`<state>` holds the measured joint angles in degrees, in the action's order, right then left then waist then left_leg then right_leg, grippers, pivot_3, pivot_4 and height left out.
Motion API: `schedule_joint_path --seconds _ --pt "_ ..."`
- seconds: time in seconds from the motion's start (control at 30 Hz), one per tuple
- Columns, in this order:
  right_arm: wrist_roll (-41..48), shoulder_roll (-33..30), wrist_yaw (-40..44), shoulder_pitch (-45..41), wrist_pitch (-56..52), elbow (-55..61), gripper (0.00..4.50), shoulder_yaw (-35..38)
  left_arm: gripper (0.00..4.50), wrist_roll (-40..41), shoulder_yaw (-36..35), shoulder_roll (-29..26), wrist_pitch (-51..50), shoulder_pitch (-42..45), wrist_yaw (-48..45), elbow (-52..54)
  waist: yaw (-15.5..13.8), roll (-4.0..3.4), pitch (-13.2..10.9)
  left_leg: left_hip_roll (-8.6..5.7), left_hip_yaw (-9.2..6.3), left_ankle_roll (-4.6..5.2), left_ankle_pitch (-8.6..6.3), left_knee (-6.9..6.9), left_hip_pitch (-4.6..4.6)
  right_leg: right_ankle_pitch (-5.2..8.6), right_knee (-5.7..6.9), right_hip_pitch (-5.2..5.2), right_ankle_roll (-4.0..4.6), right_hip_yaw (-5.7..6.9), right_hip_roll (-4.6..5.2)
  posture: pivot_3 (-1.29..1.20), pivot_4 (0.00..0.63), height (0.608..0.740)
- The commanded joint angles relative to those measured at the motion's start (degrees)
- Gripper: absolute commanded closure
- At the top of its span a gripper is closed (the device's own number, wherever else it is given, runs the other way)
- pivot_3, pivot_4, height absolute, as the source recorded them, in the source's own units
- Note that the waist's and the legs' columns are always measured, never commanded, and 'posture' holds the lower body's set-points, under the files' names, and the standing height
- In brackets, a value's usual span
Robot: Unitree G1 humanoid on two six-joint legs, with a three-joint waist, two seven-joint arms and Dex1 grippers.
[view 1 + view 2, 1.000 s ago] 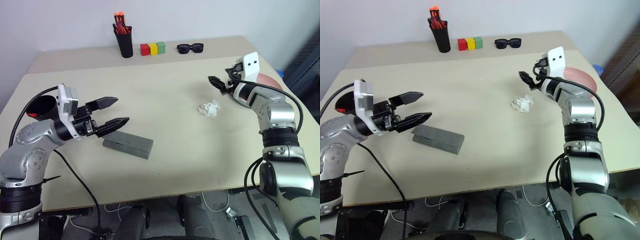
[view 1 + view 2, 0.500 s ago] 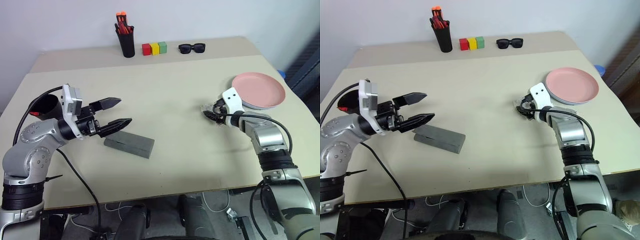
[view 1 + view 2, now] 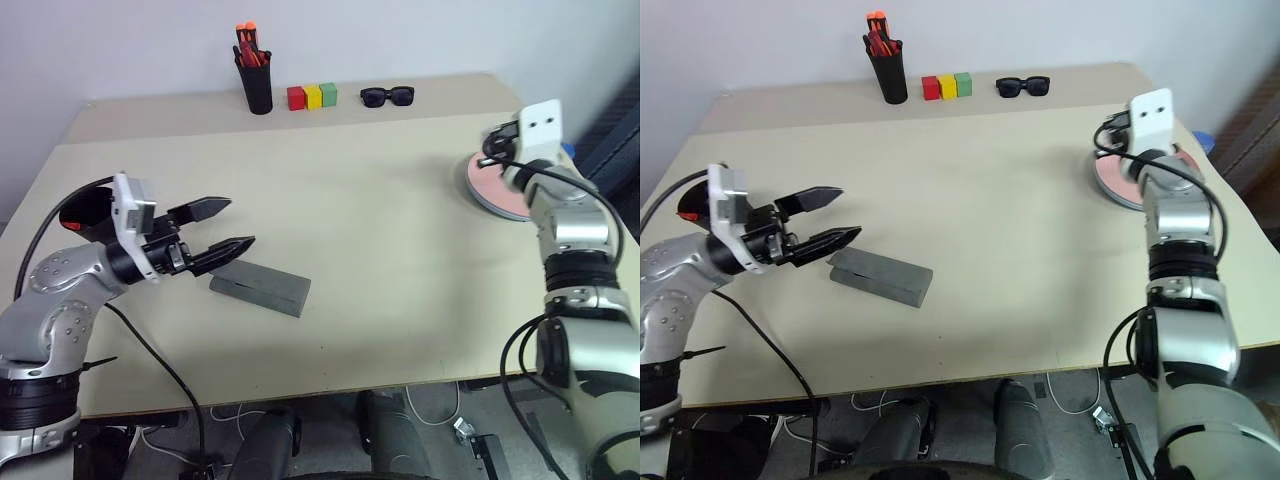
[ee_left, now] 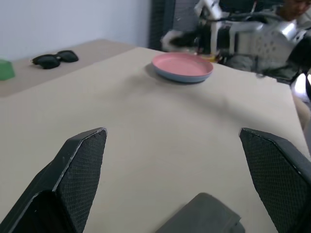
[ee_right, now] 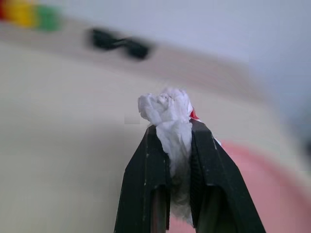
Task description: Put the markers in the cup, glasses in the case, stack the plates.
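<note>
Left eye view: nearest, the left gripper [image 3: 228, 224] is held level above the table [image 3: 380, 250], pointed toward the right, its two fingers spread wide with nothing between them. Just below and beside its tips one grey case [image 3: 259, 289] lies flat with its lid down. Behind that wrist the black cup [image 3: 88, 212] is partly hidden, something red showing inside. Further out on the right, the right arm is stretched forward, its wrist raised over the plates [image 3: 497, 190]; two are stacked, pink on top of a blue one whose rim shows in the left wrist view. In the right wrist view the right gripper [image 5: 181, 145] is clamped on one crumpled white paper wad [image 5: 167, 114]. Along the far edge one pen pot [image 3: 258, 90], three coloured blocks [image 3: 312, 96] and one pair of black sunglasses [image 3: 387, 96] are lined up.
</note>
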<state>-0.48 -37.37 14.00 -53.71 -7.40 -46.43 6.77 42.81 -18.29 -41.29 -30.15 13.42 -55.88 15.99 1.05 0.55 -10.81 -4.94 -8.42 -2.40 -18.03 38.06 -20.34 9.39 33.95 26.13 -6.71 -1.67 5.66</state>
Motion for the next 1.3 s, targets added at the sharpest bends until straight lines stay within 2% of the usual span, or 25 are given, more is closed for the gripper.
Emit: schedule_joint_path --seconds 0.03,0.23,0.27,0.33,0.4,0.47,0.53,0.63,0.7,0.77,0.9,1.07,1.3 --pt "-2.71 -0.78 -1.84 -1.31 3.32 -7.96 3.20 -1.11 0.00 2.79 -3.96 -1.10 -1.34 -2.54 2.12 5.47 0.20 0.01 0.00 0.00 0.05 0.01 -0.01 0.00 0.01 0.00 -0.02 -0.01 0.00 -0.05 0.00 0.00 0.150 0.740" --pt "-0.78 1.84 -0.06 -5.45 7.94 -14.60 0.19 0.41 0.00 5.39 -7.43 -1.41 -2.92 -7.66 5.43 10.37 1.80 -0.04 -0.03 0.03 0.35 0.03 -0.01 0.00 0.11 -0.02 0.04 0.05 -0.04 -0.40 -0.04 0.00 0.150 0.740" --pt "-0.10 2.17 -0.18 -6.33 9.51 -14.71 0.08 1.06 0.00 5.53 -7.61 -1.42 -2.88 -7.98 5.77 10.60 2.01 -0.04 -0.03 0.04 0.43 0.04 -0.02 -0.01 0.14 -0.04 0.06 0.07 -0.07 -0.51 -0.08 0.00 0.150 0.740" --pt "-0.55 2.39 -0.27 -7.87 12.52 -13.87 0.08 0.50 0.00 5.75 -7.71 -1.09 -2.84 -8.12 6.63 10.78 2.11 -0.06 -0.04 0.05 0.49 0.04 -0.02 -0.01 0.15 -0.05 0.07 0.09 -0.08 -0.58 -0.09 0.00 0.150 0.740" --pt "2.63 3.45 2.97 -9.20 14.41 -12.85 0.08 2.45 0.00 5.71 -7.26 -0.56 -2.37 -7.88 7.45 11.01 2.10 -0.06 -0.04 0.05 0.51 0.04 -0.02 0.00 0.15 -0.06 0.06 0.10 -0.10 -0.60 -0.10 0.00 0.150 0.740" --pt "8.58 5.67 13.19 -9.57 10.87 -10.90 0.08 4.74 0.00 4.94 -6.47 -0.05 -1.41 -7.64 7.97 10.92 2.12 -0.04 -0.02 0.05 0.51 0.06 -0.03 0.00 0.15 -0.06 0.05 0.09 -0.11 -0.60 -0.10 0.00 0.150 0.740" --pt "10.79 6.73 22.97 -7.21 10.61 -6.20 0.08 3.38 0.00 4.33 -6.14 0.20 -0.51 -7.98 7.83 10.70 2.22 -0.01 -0.01 0.10 0.51 0.09 -0.04 0.00 0.17 -0.07 0.04 0.06 -0.12 -0.60 -0.13 0.00 0.150 0.740" --pt "16.79 7.53 40.03 0.95 7.43 9.84 0.08 -0.57 0.00 2.84 -7.83 -0.07 1.93 -10.23 6.63 10.61 1.94 -0.03 -0.01 0.26 0.50 0.14 -0.07 -0.02 0.17 -0.07 0.05 0.08 -0.12 -0.59 -0.19 0.00 0.150 0.740" --pt "19.52 7.36 45.89 4.29 5.10 16.17 0.08 -1.69 0.00 1.85 -8.28 -0.03 3.48 -11.46 6.51 10.60 1.58 -0.05 -0.03 0.33 0.50 0.15 -0.08 -0.02 0.10 -0.08 0.06 0.16 -0.13 -0.60 -0.19 0.00 0.150 0.740" --pt "19.72 7.53 48.38 6.23 6.25 20.34 0.08 -2.94 0.00 0.80 -8.17 0.12 4.98 -12.17 6.58 10.46 1.47 -0.06 -0.03 0.33 0.55 0.14 -0.09 0.00 0.06 -0.10 0.05 0.22 -0.16 -0.62 -0.18 0.00 0.150 0.740" --pt "23.11 6.99 52.29 6.19 -3.77 22.95 0.08 -3.68 0.00 0.75 -8.18 0.54 6.65 -13.26 6.16 10.52 1.42 -0.05 -0.02 0.35 0.59 0.12 -0.07 0.02 0.14 -0.12 0.06 0.17 -0.13 -0.64 -0.20 0.00 0.150 0.740" --pt "21.39 3.99 56.74 9.95 -4.00 27.15 0.08 -5.89 0.00 0.10 -6.25 1.61 7.58 -14.04 6.00 10.10 1.23 -0.05 -0.03 0.37 0.60 0.12 -0.07 0.04 0.13 -0.13 0.05 0.16 -0.11 -0.63 -0.21 0.00 0.150 0.740" --pt "22.49 3.58 54.02 13.57 -8.73 33.25 0.08 -5.34 0.00 -1.03 -3.47 2.73 8.95 -11.82 5.19 7.50 1.32 -0.04 -0.02 0.40 0.64 0.12 -0.07 0.04 0.13 -0.14 0.06 0.18 -0.10 -0.65 -0.22 0.00 0.150 0.740"
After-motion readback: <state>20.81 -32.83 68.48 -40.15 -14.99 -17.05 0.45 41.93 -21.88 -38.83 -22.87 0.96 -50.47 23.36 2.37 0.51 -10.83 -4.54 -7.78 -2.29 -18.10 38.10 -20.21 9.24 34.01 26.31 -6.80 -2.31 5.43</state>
